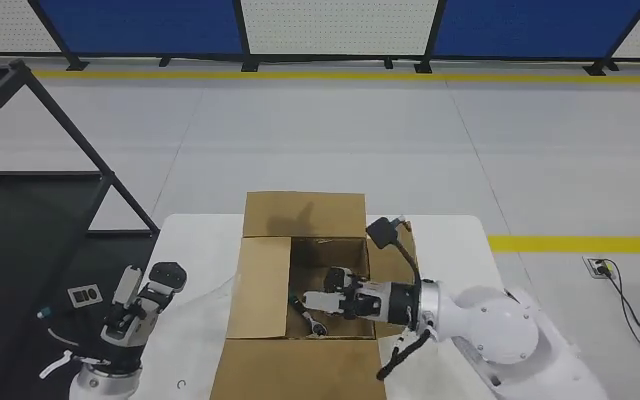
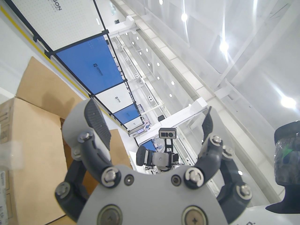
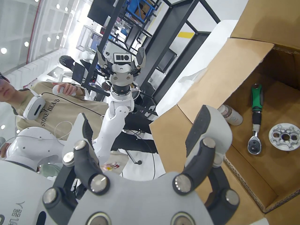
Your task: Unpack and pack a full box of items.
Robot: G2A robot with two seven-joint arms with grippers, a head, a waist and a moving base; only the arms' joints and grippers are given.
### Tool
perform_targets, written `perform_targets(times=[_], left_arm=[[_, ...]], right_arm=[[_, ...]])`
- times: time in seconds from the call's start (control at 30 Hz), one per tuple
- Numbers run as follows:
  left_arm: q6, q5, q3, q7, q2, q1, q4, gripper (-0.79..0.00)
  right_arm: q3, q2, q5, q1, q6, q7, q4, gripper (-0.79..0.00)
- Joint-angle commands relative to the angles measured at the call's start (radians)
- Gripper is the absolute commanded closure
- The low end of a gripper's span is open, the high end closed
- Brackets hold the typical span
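An open cardboard box (image 1: 303, 215) stands on the white table with its left flap folded in and the others folded out. On its floor lie a green-handled ratchet wrench (image 3: 256, 115), a small bottle (image 3: 230, 116) and a white perforated disc (image 3: 284, 137). My right gripper (image 1: 302, 299) hangs over the box's inside near its left wall; in its wrist view the right gripper (image 3: 145, 127) is open and empty. My left gripper (image 1: 166, 275) sits at the table's left front corner, away from the box. The left gripper (image 2: 152, 120) points up at the ceiling, open with nothing in it.
A black metal rack (image 1: 60, 130) stands left of the table (image 1: 200, 235). The box's left flap (image 1: 258, 285) lies flat between my two arms. A crumpled white sheet (image 3: 192, 76) lies on the table beside the box. Blue and white partition panels (image 1: 330, 25) line the far floor.
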Motion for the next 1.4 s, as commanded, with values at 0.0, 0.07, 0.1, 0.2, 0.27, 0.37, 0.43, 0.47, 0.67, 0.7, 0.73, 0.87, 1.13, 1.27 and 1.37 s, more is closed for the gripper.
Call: perform_targets(times=[0.0, 0.07, 0.1, 0.2, 0.27, 0.37, 0.43, 0.47, 0.67, 0.7, 0.73, 0.87, 1.13, 1.27, 1.37], left_arm=[[-0.001, -0.003, -0.02, 0.007, 0.001, 0.007, 0.003, -0.785], [-0.002, -0.011, -0.042, 0.02, 0.002, 0.019, 0.009, -0.785], [-0.001, -0.015, -0.052, 0.024, 0.002, 0.025, 0.011, -0.785], [-0.001, -0.026, -0.072, 0.028, 0.002, 0.045, 0.014, -0.785], [0.001, -0.026, -0.08, 0.026, 0.003, 0.057, 0.018, -0.785], [0.007, -0.026, -0.082, 0.017, 0.003, 0.069, 0.019, -0.785], [0.009, -0.022, -0.079, 0.014, 0.004, 0.072, 0.018, -0.785], [0.011, -0.022, -0.076, 0.012, 0.004, 0.072, 0.016, -0.785], [0.015, -0.006, -0.051, 0.016, 0.003, 0.065, 0.016, -0.785], [0.015, -0.003, -0.048, 0.017, 0.003, 0.064, 0.016, -0.785], [0.016, -0.002, -0.046, 0.017, 0.003, 0.064, 0.017, -0.785], [0.017, 0.002, -0.042, 0.022, 0.003, 0.065, 0.019, -0.785], [0.018, 0.009, -0.044, 0.038, 0.003, 0.069, 0.015, -0.785], [0.013, 0.008, -0.047, 0.046, 0.003, 0.071, 0.011, -0.785], [0.009, 0.006, -0.051, 0.05, 0.003, 0.076, 0.006, -0.785]], right_arm=[[-0.064, -0.018, 0.012, 0.081, 0.029, 0.007, 0.062, -0.785], [-0.128, -0.041, 0.036, 0.149, 0.045, 0.019, 0.141, -0.785], [-0.159, -0.053, 0.049, 0.179, 0.045, 0.025, 0.185, -0.785], [-0.244, -0.091, 0.087, 0.245, 0.038, 0.03, 0.316, -0.785], [-0.294, -0.115, 0.095, 0.274, 0.018, 0.022, 0.399, -0.785], [-0.352, -0.15, 0.141, 0.292, -0.022, 0.014, 0.504, -0.785], [-0.384, -0.171, 0.143, 0.302, -0.031, -0.013, 0.563, -0.785], [-0.395, -0.181, 0.155, 0.303, -0.04, -0.019, 0.585, -0.785], [-0.418, -0.223, 0.218, 0.301, -0.096, -0.045, 0.699, -0.785], [-0.42, -0.229, 0.225, 0.301, -0.105, -0.044, 0.711, -0.785], [-0.423, -0.234, 0.227, 0.302, -0.115, -0.043, 0.721, -0.785], [-0.425, -0.254, 0.247, 0.304, -0.173, -0.034, 0.747, -0.785], [-0.399, -0.282, 0.28, 0.314, -0.271, -0.043, 0.74, -0.785], [-0.394, -0.298, 0.285, 0.328, -0.288, -0.044, 0.721, -0.785], [-0.395, -0.313, 0.287, 0.341, -0.301, -0.051, 0.715, -0.785]])
